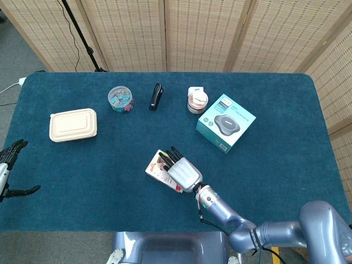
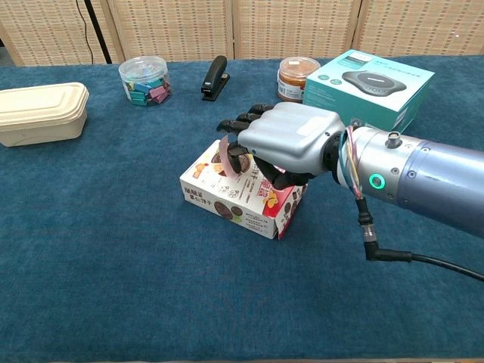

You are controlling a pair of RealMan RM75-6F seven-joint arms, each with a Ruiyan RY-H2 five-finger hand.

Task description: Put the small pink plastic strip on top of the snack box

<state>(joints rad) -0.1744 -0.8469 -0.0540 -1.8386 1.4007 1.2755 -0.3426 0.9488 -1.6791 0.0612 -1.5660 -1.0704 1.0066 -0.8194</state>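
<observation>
right now the right hand [image 2: 291,144] sits over the snack box [image 2: 240,197], knuckles up, fingers [image 2: 240,125] curled down toward the box's top face. the pink strip [image 2: 225,157] is pinched under the fingertips, standing tilted on edge, its lower end at or touching the box top near the far left corner; can't tell for sure whether it rests on the box. head view shows the same hand [image 1: 183,172] covering the box's near right half, box [image 1: 160,168] poking out ahead of the fingers, strip too small to make out there.

box lies flat on the blue surface [image 2: 113,249], skewed to the surface edges. open cloth all round it: wide room left of the fingers and toward the near edge, forearm fills the right side.

ahead of the fingers, well apart, along the far edge: clear tub of clips [image 2: 144,79], black stapler [image 2: 215,77], small pale-lidded jar [image 2: 294,78], teal boxed device [image 2: 368,85] to the right of the jar. beige lidded container [image 2: 41,113] far left of the fingers.

left hand [image 1: 9,159] hangs off the surface's left edge in the head view, fingers spread, holding nothing.
</observation>
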